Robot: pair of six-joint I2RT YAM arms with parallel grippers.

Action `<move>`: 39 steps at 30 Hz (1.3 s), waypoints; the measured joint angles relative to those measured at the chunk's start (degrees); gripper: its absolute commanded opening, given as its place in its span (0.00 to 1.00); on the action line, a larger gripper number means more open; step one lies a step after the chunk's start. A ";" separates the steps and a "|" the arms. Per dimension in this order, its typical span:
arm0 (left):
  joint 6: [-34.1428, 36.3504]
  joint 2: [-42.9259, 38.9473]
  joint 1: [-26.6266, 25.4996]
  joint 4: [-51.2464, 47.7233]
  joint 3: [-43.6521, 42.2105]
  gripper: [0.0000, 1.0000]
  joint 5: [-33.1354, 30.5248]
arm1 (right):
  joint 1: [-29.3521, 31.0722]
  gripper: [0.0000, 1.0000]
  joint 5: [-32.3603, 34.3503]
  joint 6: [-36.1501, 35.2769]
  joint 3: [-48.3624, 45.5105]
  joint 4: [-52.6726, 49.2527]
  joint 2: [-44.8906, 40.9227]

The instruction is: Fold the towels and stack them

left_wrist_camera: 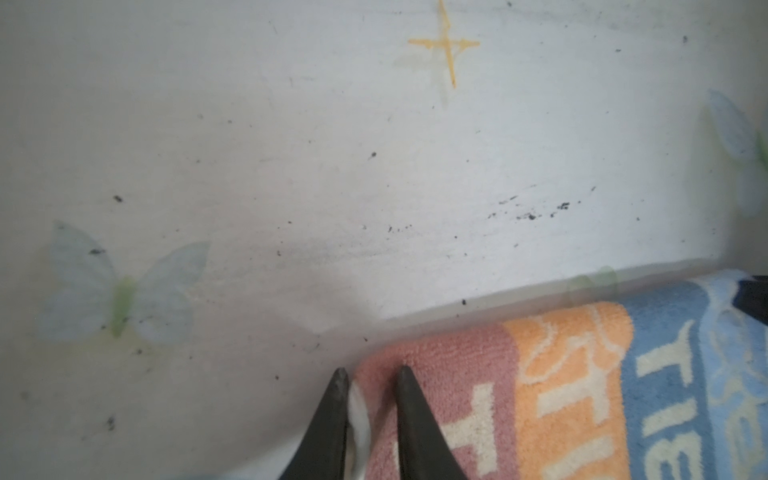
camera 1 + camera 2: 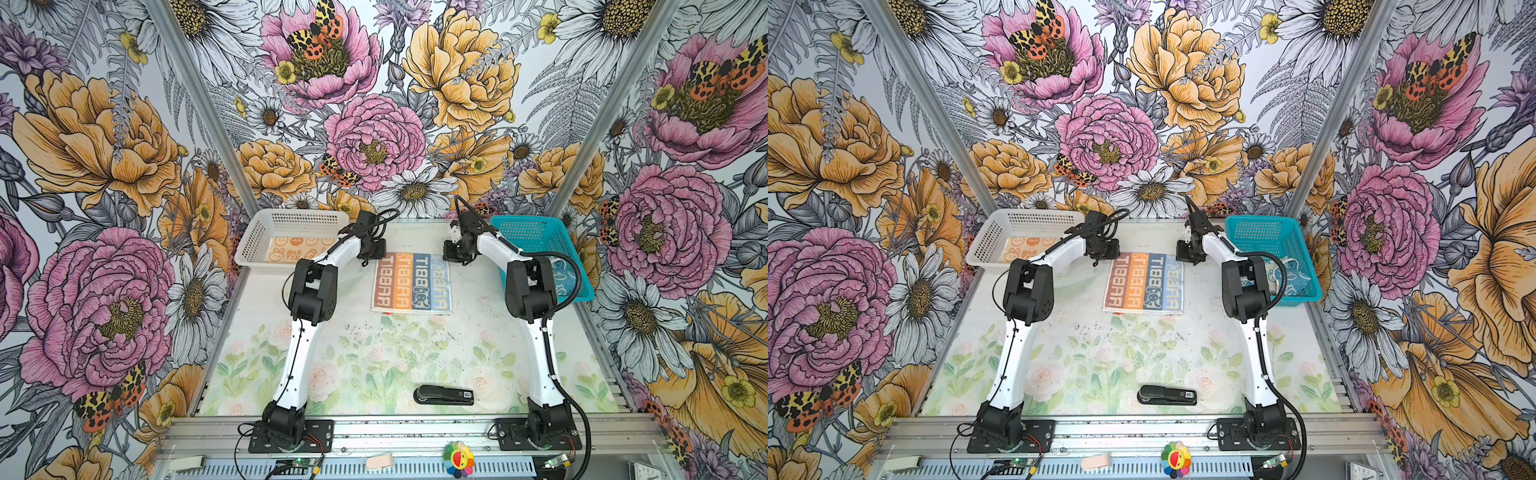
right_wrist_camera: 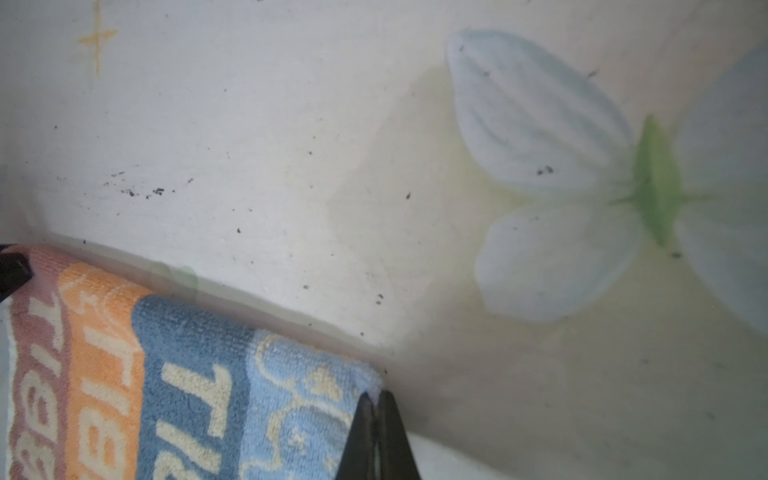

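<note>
Left wrist view has the left pincer [image 1: 372, 370] at the pink far corner of the striped towel [image 1: 569, 395]. One finger stands just outside the hem on the tabletop [image 1: 291, 166] and its partner stands on the pile. A narrow gap between them holds a lip of cloth, and whether that lip is truly clamped I cannot tell. From this pincer the far hem runs straight across to the right pincer [image 3: 376, 398], whose fingers are pressed together on the pale-blue corner. In both top views the towel lies flat between the two, its stripes running from the pincers back toward the tabletop's near edge, so all the cloth lies on that side of both grips. By my reading, the fold needs both corners drawn evenly that way, and each arm is nearest its own corner.
</note>
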 measured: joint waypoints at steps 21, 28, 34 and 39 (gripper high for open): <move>1.31 1.11 0.28 -0.52 2.08 0.00 1.16 | -2.27 0.00 -3.06 -0.61 0.00 -0.81 -0.04; 1.38 -0.63 0.26 -0.74 1.31 0.00 1.29 | -2.64 0.00 -4.42 -1.53 -0.57 -1.53 -1.86; 1.55 -6.23 0.26 -0.96 -2.23 0.00 1.27 | -2.64 0.00 -6.03 -1.55 -3.45 -1.68 -6.32; 1.55 -11.13 0.24 -0.59 -7.28 0.00 1.27 | -2.62 0.00 -7.30 -1.57 -7.37 -1.64 -9.99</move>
